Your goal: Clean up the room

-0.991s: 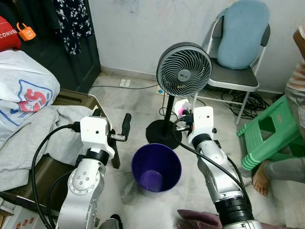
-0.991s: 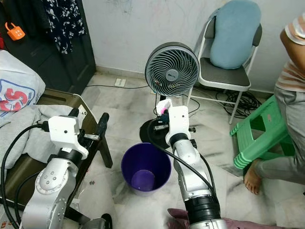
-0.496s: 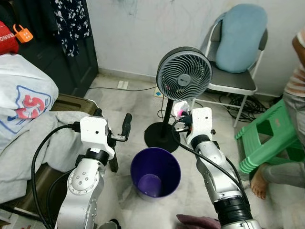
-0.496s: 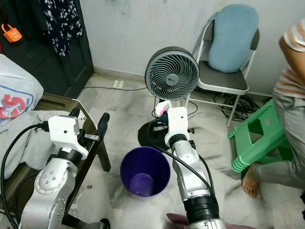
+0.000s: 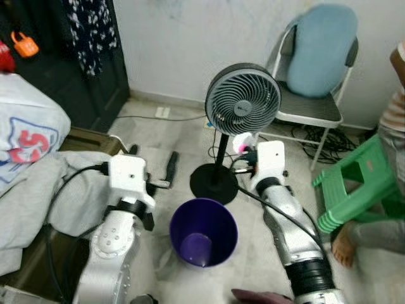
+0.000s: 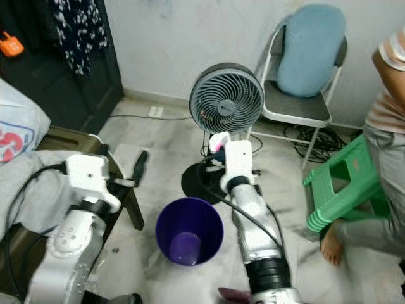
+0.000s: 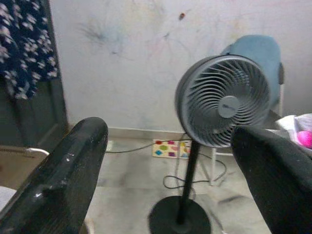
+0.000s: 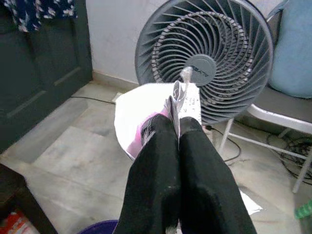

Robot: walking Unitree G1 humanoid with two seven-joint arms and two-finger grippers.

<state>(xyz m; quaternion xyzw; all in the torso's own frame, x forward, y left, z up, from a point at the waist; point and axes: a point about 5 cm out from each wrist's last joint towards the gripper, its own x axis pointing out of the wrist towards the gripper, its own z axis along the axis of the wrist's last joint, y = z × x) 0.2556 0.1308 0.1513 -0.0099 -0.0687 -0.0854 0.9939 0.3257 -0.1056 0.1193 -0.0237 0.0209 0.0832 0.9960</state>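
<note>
A purple bin (image 5: 202, 231) stands open on the marble floor between my two arms, with nothing visible inside. My right gripper (image 8: 178, 139) is shut on a white and pink wrapper (image 8: 141, 109), held up beyond the bin's far right rim, just before the grey standing fan (image 5: 243, 98). In the left eye view the wrapper (image 5: 240, 144) peeks out behind the right wrist. My left gripper (image 7: 165, 185) is open and empty, raised to the left of the bin; its fingers (image 5: 171, 166) point toward the fan.
A folding chair with a blue cushion (image 5: 319, 50) stands behind the fan, cables (image 5: 323, 136) under it. On the right are a green stool (image 5: 357, 183) and a person's foot (image 5: 343, 244). Grey clothes (image 5: 38, 190) lie on the left. A maroon cloth (image 5: 259, 296) lies near my feet.
The camera has shifted a little and the picture is now blurred. Both arms keep their pose, and the right gripper still holds the wrapper.
</note>
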